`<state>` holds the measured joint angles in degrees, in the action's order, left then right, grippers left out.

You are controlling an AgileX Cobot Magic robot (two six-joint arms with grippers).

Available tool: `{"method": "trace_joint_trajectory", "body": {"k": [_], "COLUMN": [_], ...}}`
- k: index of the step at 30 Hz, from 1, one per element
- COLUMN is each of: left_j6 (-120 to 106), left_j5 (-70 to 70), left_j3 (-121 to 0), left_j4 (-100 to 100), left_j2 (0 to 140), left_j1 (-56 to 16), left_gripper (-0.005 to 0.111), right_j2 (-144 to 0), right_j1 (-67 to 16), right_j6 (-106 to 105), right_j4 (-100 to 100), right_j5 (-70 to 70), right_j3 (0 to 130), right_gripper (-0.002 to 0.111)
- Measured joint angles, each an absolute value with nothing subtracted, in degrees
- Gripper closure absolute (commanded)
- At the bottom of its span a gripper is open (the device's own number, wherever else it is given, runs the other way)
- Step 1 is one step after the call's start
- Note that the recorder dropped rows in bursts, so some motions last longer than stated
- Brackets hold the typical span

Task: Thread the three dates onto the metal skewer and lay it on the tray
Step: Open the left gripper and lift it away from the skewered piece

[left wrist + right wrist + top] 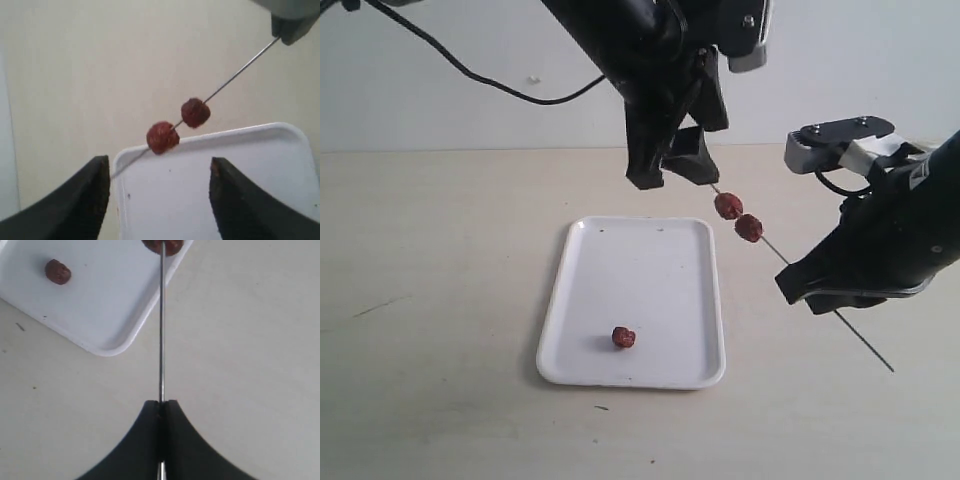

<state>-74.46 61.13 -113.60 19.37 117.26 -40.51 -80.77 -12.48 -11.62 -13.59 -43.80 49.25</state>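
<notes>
Gripping the skewer: the right gripper (161, 406) is clenching its black fingers (140, 440) on the thin straight grey metal skewer (161, 340), and a short length is sticking out behind them toward the near right.
Skewer position: it is being held off the pale beige worktop (440, 250), slanting from near right to far left beside the tray's far right corner.
Threaded dates: two small wrinkled reddish-brown dates (728, 206) (749, 228) are sitting close together on its far half.
Loose date: the third date (623, 337) is lying on the flat white rectangular plastic tray (640, 265), toward the near edge.
Left gripper (159, 162): it is hovering at the skewer's far end, fingers spread apart and grasping nothing.
</notes>
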Motion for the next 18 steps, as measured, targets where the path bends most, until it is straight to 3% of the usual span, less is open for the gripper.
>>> {"method": "trace_joint_trajectory", "body": {"k": [8,18], "left_j6": [-28.4,-8.3], "left_j5": [69.7,70.0], "left_j3": [-113.6,-112.4], "left_j4": [5.6,5.4], "left_j2": [114.6,119.1], "left_j1": [-40.5,-40.5], "left_gripper": [0.049,0.049], "right_j2": [-72.3,-58.0], "right_j1": [-12.5,-12.5], "right_j6": [-4.8,-3.5], "right_j4": [-4.5,-4.1], "right_j5": [-43.2,-48.8], "right_j3": [37.2,34.6], "right_gripper": [0.108,0.108]}}
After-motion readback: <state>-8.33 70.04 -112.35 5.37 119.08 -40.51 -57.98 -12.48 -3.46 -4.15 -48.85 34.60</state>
